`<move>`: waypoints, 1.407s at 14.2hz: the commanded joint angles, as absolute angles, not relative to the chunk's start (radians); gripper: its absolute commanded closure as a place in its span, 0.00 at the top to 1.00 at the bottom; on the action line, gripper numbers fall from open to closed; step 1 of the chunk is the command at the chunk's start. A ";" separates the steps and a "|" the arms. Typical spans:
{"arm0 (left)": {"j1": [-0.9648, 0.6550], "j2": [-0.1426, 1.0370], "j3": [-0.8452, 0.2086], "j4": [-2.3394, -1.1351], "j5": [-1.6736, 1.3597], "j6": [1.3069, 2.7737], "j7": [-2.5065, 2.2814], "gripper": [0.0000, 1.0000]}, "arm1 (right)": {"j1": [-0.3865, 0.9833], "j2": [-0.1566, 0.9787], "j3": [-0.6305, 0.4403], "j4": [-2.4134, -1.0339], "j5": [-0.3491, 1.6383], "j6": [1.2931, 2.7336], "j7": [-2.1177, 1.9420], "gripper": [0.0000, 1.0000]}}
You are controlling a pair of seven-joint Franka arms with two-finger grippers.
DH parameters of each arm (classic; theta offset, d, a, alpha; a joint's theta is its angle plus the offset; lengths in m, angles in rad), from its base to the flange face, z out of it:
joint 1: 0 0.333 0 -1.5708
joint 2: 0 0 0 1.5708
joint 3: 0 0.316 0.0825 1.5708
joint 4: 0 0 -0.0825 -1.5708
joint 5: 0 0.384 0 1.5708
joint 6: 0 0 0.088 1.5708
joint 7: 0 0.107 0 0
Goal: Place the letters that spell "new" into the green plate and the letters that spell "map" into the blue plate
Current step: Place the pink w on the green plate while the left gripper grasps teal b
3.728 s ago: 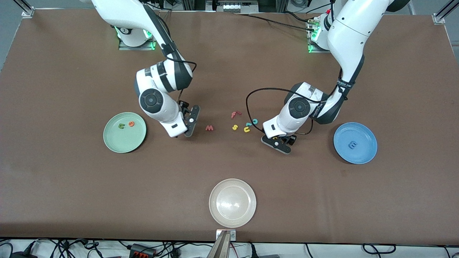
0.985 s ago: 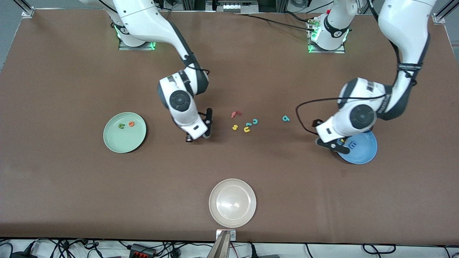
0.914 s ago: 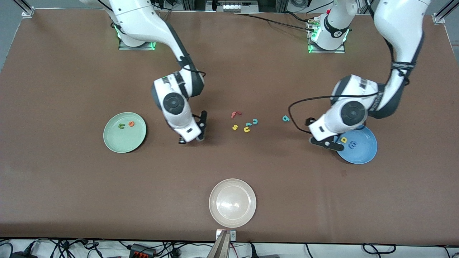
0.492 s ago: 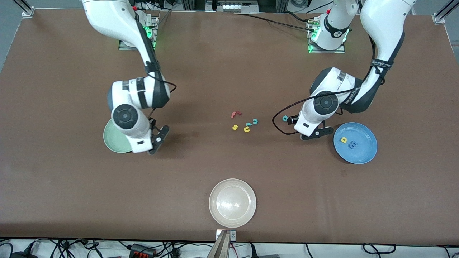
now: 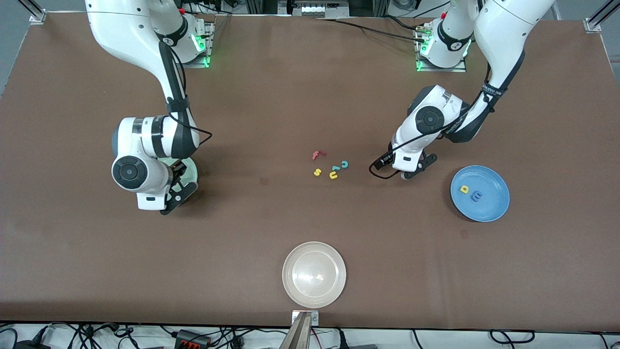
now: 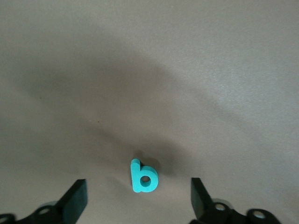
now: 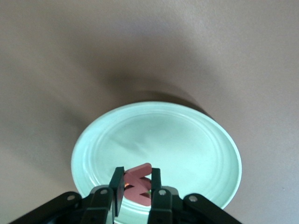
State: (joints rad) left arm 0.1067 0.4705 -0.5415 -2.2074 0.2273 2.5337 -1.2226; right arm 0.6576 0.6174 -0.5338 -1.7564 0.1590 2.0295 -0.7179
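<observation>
The pinkish-red w hangs low over the green plate, and my right gripper is shut on it. From the front, that gripper and its arm cover most of the green plate, hiding the letters in it. My left gripper is open just above the table, and the teal p lies flat between its fingers, untouched. Seen from the front, the left gripper is beside the blue plate, on the right arm's side. That plate holds the yellow a and the blue m.
A cluster of loose letters lies mid-table: a red f, a yellow s, a yellow u and a teal c. A whitish-beige plate sits near the table's front edge.
The right gripper took the w off the table and carried it over the green plate. The left gripper left the yellow a in the blue plate and moved back down around the teal p.
</observation>
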 commanded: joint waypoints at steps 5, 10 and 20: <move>0.121 0.497 -0.557 -2.206 0.248 2.551 -1.241 0.46 | 0.604 0.655 -0.525 -1.778 0.247 2.056 -0.738 0.03; 0.112 0.520 -0.554 -2.198 0.256 2.571 -1.238 0.36 | 0.603 0.687 -0.520 -1.776 0.291 2.086 -0.738 0.31; 0.129 0.477 -0.552 -2.084 0.314 2.304 -1.130 0.09 | 0.611 0.555 -0.595 -1.663 0.333 1.947 -0.701 1.00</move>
State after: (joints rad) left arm 0.1118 0.5056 -0.5446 -2.1573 0.2839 2.4625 -1.1964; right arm 0.6167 0.5776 -0.5779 -1.7120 0.3099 2.0187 -0.7073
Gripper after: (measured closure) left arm 0.722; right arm 0.000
